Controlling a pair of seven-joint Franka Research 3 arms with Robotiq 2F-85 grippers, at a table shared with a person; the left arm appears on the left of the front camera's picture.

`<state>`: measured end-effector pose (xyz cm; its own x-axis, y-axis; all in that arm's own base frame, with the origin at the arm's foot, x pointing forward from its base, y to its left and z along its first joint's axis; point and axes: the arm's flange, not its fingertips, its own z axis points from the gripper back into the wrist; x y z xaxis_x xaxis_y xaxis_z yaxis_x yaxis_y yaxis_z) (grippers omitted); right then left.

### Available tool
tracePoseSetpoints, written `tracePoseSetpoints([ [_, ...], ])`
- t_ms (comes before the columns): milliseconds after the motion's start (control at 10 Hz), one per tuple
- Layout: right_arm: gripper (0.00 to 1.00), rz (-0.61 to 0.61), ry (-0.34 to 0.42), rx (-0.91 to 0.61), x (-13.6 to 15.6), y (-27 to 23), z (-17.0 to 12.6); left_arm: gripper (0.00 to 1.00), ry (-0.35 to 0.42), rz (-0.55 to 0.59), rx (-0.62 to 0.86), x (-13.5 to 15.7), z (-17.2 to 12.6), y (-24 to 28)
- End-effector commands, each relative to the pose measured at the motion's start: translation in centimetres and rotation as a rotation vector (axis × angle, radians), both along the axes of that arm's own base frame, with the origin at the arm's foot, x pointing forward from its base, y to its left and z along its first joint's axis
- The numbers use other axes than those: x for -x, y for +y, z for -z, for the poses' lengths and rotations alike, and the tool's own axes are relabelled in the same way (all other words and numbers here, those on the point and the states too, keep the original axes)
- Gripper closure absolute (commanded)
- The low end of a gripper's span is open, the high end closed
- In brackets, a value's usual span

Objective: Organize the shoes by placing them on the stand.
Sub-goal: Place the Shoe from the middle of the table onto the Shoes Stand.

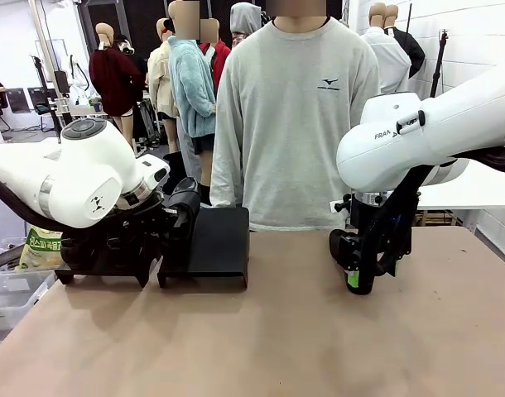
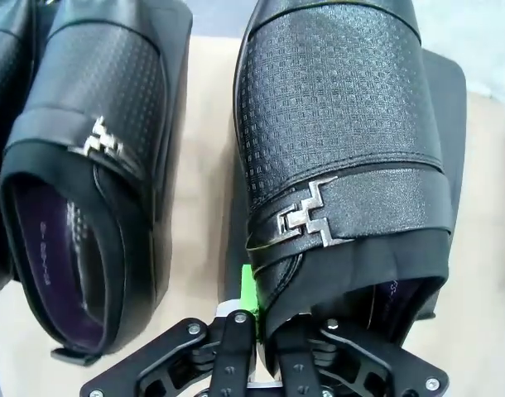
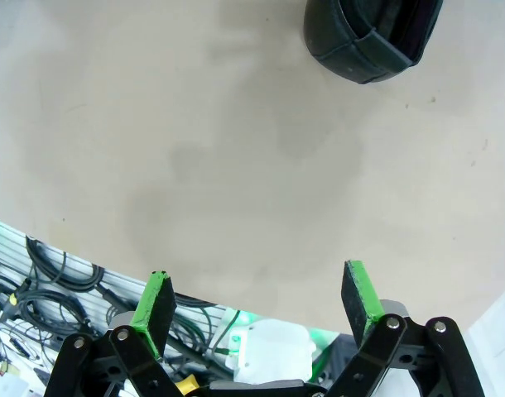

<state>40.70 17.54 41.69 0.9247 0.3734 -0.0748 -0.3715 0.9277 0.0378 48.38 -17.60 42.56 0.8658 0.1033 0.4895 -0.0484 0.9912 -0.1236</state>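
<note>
Shoes, black and buckled: one (image 2: 339,165) is gripped at its heel collar by the closed left gripper (image 2: 265,331) over a black stand (image 1: 219,244), a second (image 2: 87,182) is set beside it, while the right gripper (image 3: 257,310) is held wide open, empty, above the table (image 3: 236,165).

We count two black shoes up close, one (image 2: 343,149) beside the other (image 2: 79,190), and a third shoe's heel (image 3: 372,37) over by the right. Two black stands (image 1: 219,244) (image 1: 95,256) sit on one table (image 1: 277,339).
</note>
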Motion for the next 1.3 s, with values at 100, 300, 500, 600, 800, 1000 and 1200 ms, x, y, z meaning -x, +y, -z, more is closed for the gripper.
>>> tracePoseSetpoints([
  [100, 0.0, -0.01, 0.005, 0.014, -0.2, 0.0, -0.2, 1.0, -0.021, -0.008, -0.004, -2.1, 0.4, -0.5],
  [300, 0.0, -0.01, 0.005, 0.014, -0.2, 0.0, -0.2, 1.0, -0.001, -0.008, -0.006, -2.5, 1.2, -0.4],
  [500, 0.0, -0.01, 0.005, 0.014, -0.2, 0.0, -0.2, 1.0, 0.007, -0.006, 0.0, -2.6, 1.7, -0.4],
  [600, 0.0, -0.01, 0.005, 0.014, -0.2, 0.0, -0.2, 1.0, 0.015, -0.003, 0.003, -2.6, 2.0, -0.5],
  [800, 0.0, -0.01, 0.005, 0.014, -0.2, 0.0, -0.2, 0.87, 0.039, 0.003, 0.007, -2.5, 2.1, -0.5],
  [1000, 0.0, -0.01, 0.005, 0.014, -0.2, 0.0, -0.2, 0.47, 0.031, 0.013, 0.002, -2.4, 1.7, -0.6],
  [1200, 0.0, -0.01, 0.005, 0.014, -0.2, 0.0, -0.2, 0.07, 0.022, 0.014, 0.002, -2.1, 1.1, -0.6],
])
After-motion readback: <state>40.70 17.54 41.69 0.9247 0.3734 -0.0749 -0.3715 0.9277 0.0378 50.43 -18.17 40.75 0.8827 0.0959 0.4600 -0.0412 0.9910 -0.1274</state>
